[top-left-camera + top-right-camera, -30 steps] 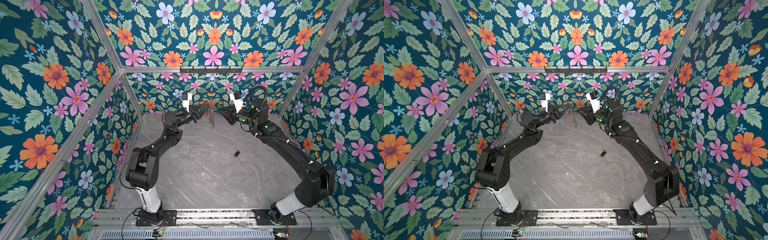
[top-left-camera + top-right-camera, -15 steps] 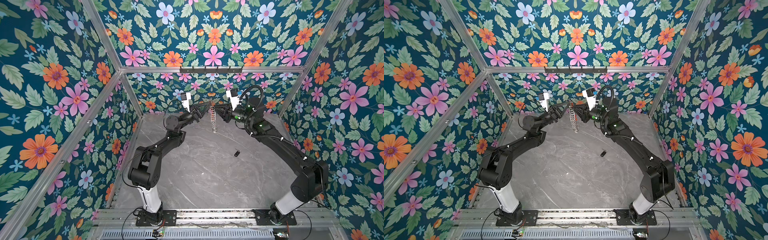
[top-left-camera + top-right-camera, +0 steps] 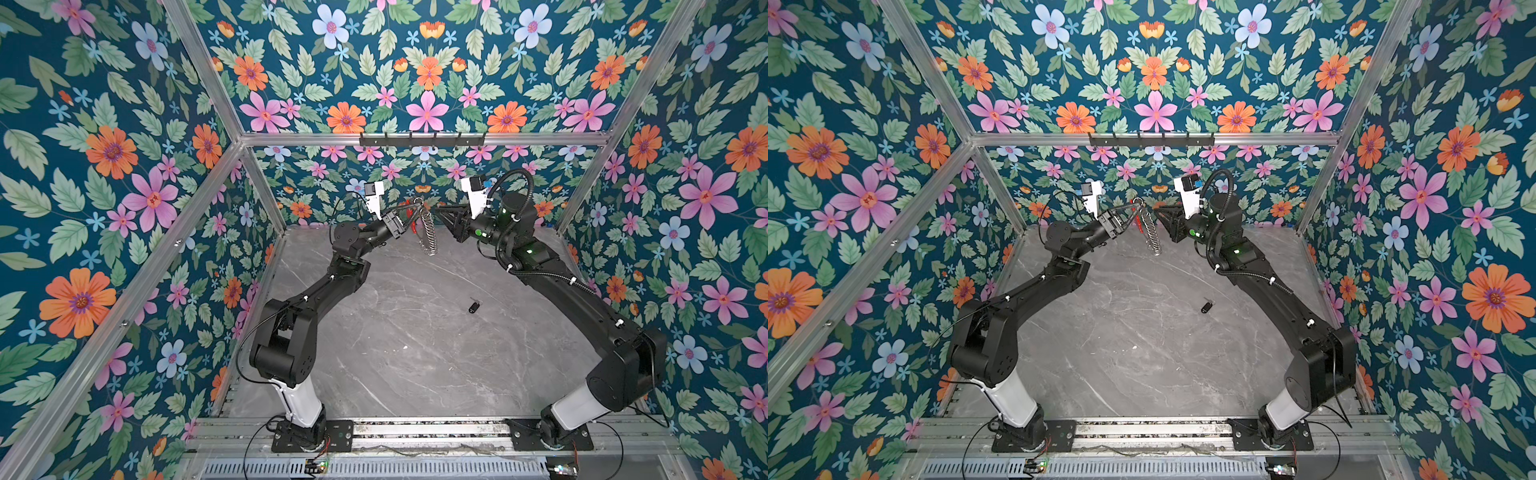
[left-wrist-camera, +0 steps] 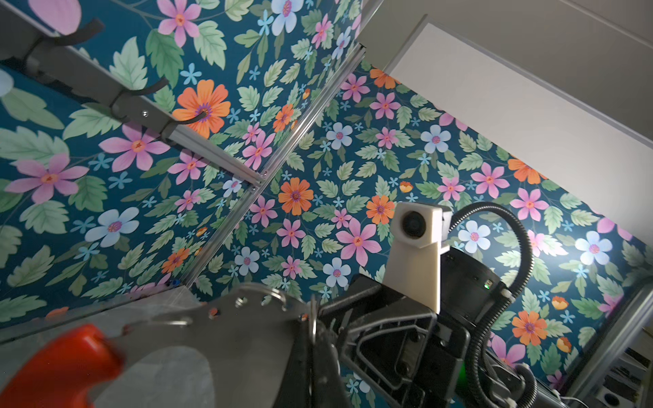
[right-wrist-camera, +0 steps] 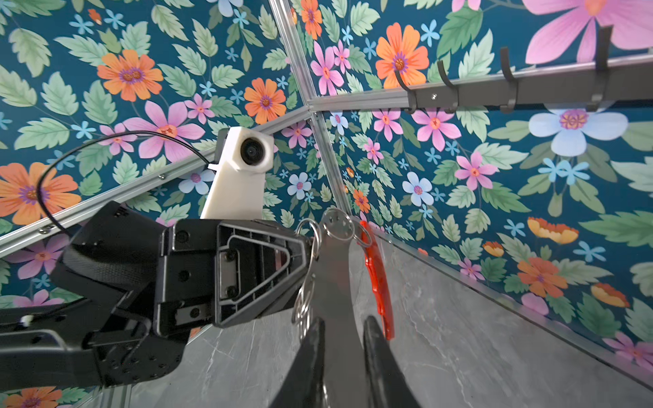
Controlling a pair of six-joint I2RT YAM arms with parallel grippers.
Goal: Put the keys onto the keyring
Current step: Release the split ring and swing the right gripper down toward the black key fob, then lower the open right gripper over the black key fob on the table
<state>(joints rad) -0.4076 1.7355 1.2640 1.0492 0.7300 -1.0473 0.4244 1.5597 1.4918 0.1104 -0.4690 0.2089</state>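
In both top views we see the keyring (image 3: 428, 232) hanging in the air between the two raised arms, with its fringe of steel loops drooping toward the grey surface (image 3: 415, 365). The left claw (image 3: 412, 206) reaches the keyring's top from one side with its jaws pinched together. The right claw (image 3: 437, 210) faces the same top from the opposite side. The keys (image 3: 473, 306), a small black fob, lie alone on the surface. They are well apart from the keyring, nearer the arm bases and on the right arm's side of it. A hook rail (image 3: 422, 139) runs along the back wall above the keyring. The second top view shows the same layout: keyring (image 3: 1152, 232), keys (image 3: 1206, 306), left claw (image 3: 1134, 205), right claw (image 3: 1157, 210).

In the left wrist view the keyring (image 4: 229, 335) sits close to the lens and blurred, as a flat silver plate. Its red bar (image 4: 60, 364) is at one end. The right claw (image 4: 319, 314) is a little beyond the plate's edge at the end away from the red bar.

In the right wrist view the right claw (image 5: 341, 325) is narrow, and its two dark fingers (image 5: 311, 353) are a little open, short of the keyring's silver plate. The left claw (image 5: 309, 243) is closed tight on a small steel loop beside the plate's top. The red bar (image 5: 378, 282) curves along the far side of the plate from the left claw.
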